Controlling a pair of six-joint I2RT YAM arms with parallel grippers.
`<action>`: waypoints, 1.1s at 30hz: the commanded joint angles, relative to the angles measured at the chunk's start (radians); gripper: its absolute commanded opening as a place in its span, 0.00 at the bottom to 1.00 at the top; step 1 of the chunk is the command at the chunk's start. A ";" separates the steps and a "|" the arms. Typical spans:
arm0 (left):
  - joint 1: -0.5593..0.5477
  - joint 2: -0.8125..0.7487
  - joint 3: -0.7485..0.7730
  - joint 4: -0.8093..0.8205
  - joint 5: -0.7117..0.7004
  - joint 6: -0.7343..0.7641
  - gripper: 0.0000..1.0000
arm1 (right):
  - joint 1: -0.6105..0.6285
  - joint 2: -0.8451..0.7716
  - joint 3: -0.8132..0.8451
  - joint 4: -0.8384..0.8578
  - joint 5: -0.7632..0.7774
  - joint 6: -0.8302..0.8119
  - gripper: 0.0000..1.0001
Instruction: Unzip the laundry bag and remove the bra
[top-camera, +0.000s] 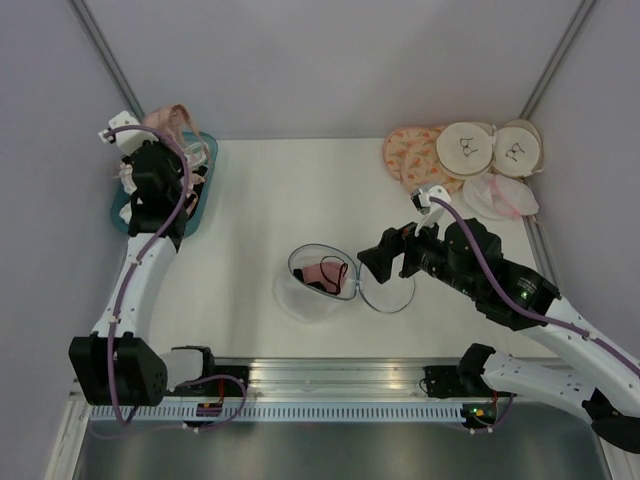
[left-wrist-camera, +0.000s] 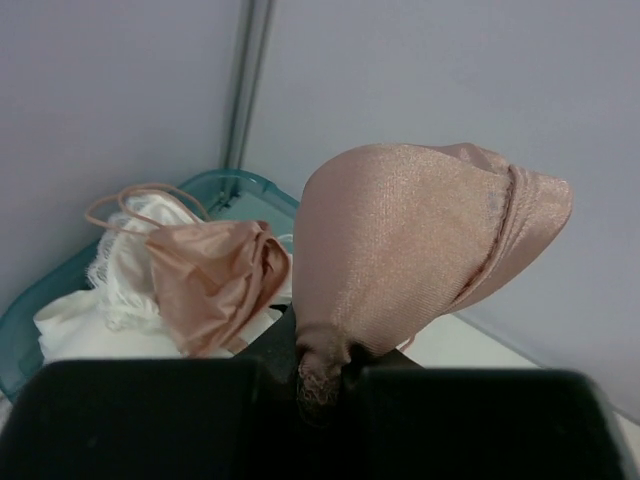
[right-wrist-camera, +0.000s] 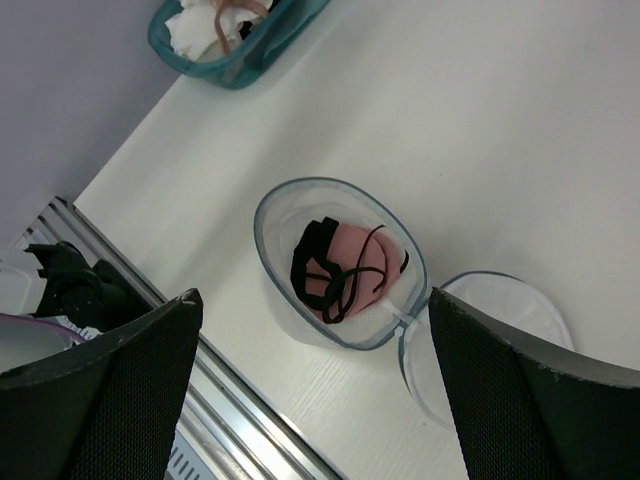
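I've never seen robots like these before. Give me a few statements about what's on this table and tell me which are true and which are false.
1. The laundry bag is open, with its lid flipped to one side. True.
2. The bag is empty. False: a pink bra with black straps lies inside.
3. The left pincer is shut on a tan bra cup. True.
4. The right pincer grips the lid. False: it hangs open over the bag and holds nothing.
5. The teal bin sits in the middle of the table. False: it is at the far left corner, by the left arm.
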 joint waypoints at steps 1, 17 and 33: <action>0.092 0.075 0.105 0.020 0.037 -0.003 0.02 | 0.000 -0.017 -0.034 -0.021 0.012 0.013 0.98; 0.327 0.523 0.274 -0.025 0.067 -0.059 0.02 | 0.000 -0.008 -0.149 -0.024 0.000 0.029 0.98; 0.435 0.701 0.208 -0.117 0.151 -0.127 0.02 | 0.000 -0.072 -0.229 -0.028 0.005 0.052 0.98</action>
